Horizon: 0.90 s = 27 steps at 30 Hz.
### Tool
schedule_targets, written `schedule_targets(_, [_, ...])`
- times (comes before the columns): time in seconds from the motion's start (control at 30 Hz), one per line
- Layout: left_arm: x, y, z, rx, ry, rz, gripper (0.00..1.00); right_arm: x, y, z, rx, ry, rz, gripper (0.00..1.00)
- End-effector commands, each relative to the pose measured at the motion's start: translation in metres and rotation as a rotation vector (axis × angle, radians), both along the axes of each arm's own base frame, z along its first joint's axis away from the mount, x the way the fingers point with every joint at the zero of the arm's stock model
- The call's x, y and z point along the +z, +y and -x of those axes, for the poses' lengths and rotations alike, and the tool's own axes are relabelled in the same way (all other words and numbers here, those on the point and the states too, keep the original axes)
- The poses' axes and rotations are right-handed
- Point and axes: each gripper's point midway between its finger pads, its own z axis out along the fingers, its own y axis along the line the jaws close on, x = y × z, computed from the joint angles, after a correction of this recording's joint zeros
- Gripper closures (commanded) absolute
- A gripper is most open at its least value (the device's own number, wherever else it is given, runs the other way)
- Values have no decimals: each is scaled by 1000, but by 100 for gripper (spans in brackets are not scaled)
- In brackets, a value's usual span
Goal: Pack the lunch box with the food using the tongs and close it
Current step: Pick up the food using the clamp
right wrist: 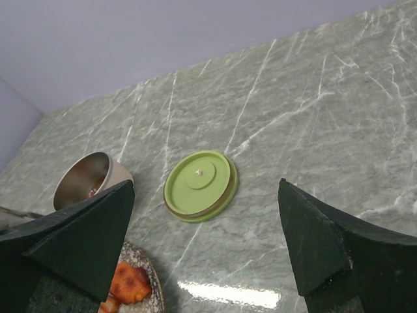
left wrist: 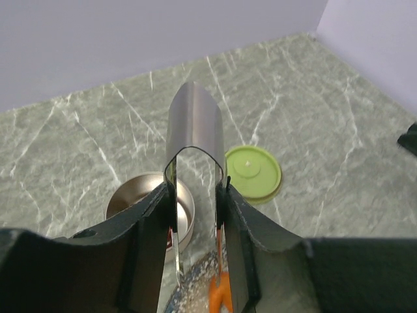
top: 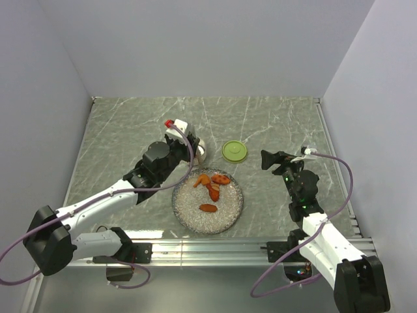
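My left gripper [left wrist: 195, 195] is shut on the tongs [left wrist: 194, 120], whose bent end sticks up past the fingers. The two thin arms reach down apart over the plate's edge, and the right tip sits at an orange piece of food [left wrist: 223, 290]. In the top view that gripper [top: 184, 155] hangs at the left side of the lunch box [top: 202, 151], partly covering it. The steel lunch box [left wrist: 146, 199] stands open with a bit of red inside. Its green lid [top: 234, 151] lies flat beside it. My right gripper [right wrist: 206, 195] is open and holds nothing, near the lid [right wrist: 199, 184].
The speckled grey plate [top: 225, 218] lies at the front middle of the marble table, with several orange pieces spread on it. White walls close in the back and both sides. A metal rail [top: 215, 246] runs along the near edge.
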Motion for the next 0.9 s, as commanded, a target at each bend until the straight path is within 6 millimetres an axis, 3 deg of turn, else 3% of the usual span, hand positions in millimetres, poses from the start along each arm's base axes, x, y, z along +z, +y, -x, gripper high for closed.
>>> schedule_targets(0.0, [12,-4,6,-41,-54,22,58,7,1,-1,1,-24,-5,3])
schedule_targets(0.17, [-3,-2,17,-68,-41,4,59,7,2,-2,4,-23,-5,3])
schedule_targets(0.43, [0,6,43,-124,-64,36,59,5,3,-3,10,-15,-5,3])
schedule_targets(0.87, [-18,-3,45,-172,-24,-12,60,5,3,-4,13,-14,-3,3])
